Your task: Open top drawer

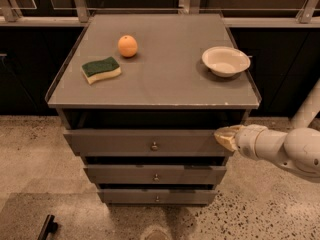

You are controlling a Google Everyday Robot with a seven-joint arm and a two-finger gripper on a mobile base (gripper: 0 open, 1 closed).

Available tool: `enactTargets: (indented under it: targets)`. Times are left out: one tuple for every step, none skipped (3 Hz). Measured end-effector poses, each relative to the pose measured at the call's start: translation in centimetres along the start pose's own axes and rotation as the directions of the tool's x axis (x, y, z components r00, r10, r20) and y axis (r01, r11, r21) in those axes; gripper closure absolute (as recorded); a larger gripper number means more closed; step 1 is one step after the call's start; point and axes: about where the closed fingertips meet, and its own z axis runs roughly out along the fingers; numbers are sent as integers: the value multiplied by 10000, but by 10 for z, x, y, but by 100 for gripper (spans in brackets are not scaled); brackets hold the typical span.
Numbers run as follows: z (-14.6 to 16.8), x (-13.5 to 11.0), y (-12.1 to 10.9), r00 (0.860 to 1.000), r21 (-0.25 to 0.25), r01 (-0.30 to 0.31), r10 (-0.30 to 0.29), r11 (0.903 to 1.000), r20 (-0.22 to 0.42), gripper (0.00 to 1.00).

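Note:
The top drawer [115, 143] is the widest grey drawer front, just under the cabinet top, with a small round silver knob [154, 146] at its centre. It stands out a little from the cabinet, with a dark gap above its front. My gripper [225, 137], cream-coloured on a white arm, is at the drawer front's right end, touching or very close to its upper right corner. It is well to the right of the knob.
Two narrower grey drawers [125, 174] sit below. On the cabinet top [170, 79] lie an orange [127, 46], a green and yellow sponge [101, 69] and a white bowl [226, 60]. A railing runs behind. The floor is speckled stone.

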Motion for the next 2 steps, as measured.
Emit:
enactTargets:
  targets:
    - [0,0,0,10000,-1,4,-4,10000,1,100]
    - [-10,-20,-1,9996,-57,283,-283,9996,42,100]
